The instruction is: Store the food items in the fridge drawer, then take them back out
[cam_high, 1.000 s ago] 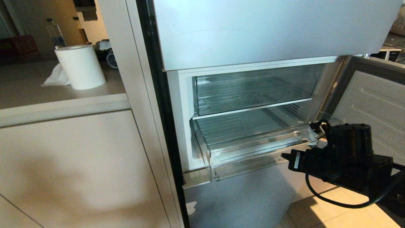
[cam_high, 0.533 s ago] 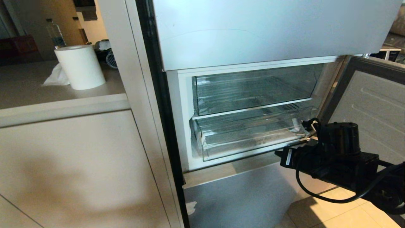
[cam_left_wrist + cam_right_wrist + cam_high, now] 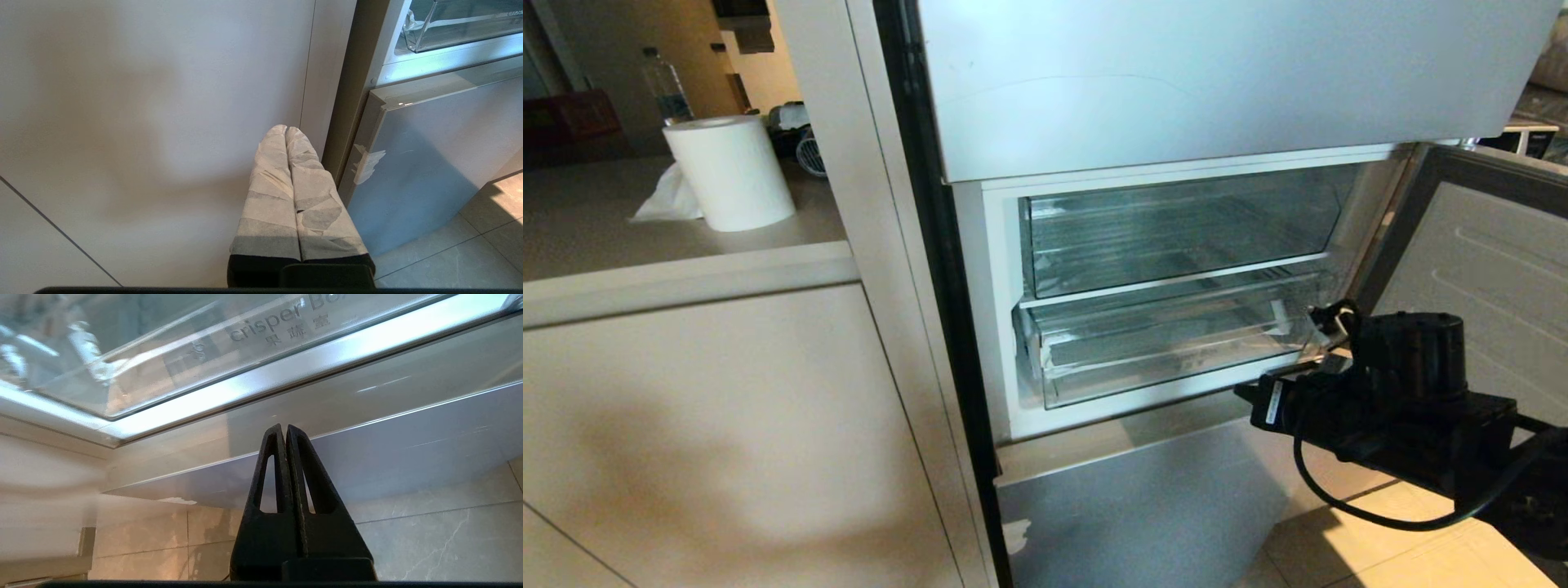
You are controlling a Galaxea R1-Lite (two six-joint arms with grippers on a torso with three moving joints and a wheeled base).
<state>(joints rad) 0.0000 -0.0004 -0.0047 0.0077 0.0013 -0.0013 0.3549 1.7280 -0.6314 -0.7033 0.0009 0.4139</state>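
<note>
Drawer pushed in, both my grippers closed on nothing.

I see the fridge drawer seated inside the open fridge under the upper clear bin — no food visible in it. My right gripper sits just below its front lip, fingers pressed together. The left gripper hangs by the cabinet panel, fingers together.

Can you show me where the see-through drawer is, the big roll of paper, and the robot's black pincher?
drawer (image 3: 1168,359): head view, its clear front wall.
paper roll (image 3: 731,175): head view, its white side.
right gripper (image 3: 285,430): right wrist view, between its shut black tips.
</note>
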